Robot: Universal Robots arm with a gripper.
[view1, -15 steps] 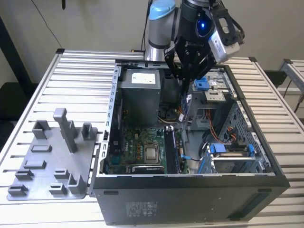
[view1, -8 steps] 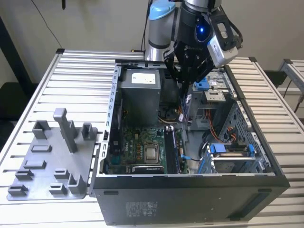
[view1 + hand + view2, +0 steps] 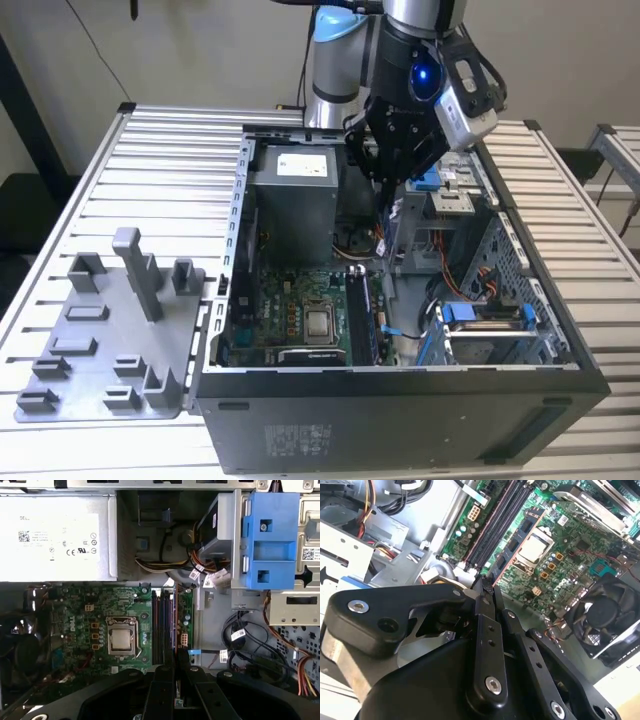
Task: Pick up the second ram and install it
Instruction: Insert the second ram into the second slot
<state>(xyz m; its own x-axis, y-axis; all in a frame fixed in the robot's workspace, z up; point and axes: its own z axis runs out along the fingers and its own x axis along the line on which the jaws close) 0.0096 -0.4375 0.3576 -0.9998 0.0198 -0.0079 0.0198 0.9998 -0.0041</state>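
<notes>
My gripper (image 3: 393,176) hangs above the open computer case (image 3: 400,395), over its far middle part. Its black fingers (image 3: 164,690) are pressed together in both wrist views. A thin dark strip, the second ram (image 3: 175,661) seen edge-on, sits clamped between them; its end pokes out at the fingertips (image 3: 487,581). Well below the gripper (image 3: 175,675), the long black memory slots (image 3: 163,625) run along the green motherboard (image 3: 80,615) beside the processor socket (image 3: 121,640). The clamped strip lines up roughly with the slot nearest the case's drive side. The gripper (image 3: 485,591) touches no part of the board.
A grey power supply (image 3: 295,195) stands at the case's far end, with bundled cables (image 3: 240,640) and a blue drive bracket (image 3: 270,540) beside the slots. A black fan (image 3: 605,610) sits past the socket. A grey holder tray (image 3: 110,340) with posts lies on the slatted table at the exterior view's left.
</notes>
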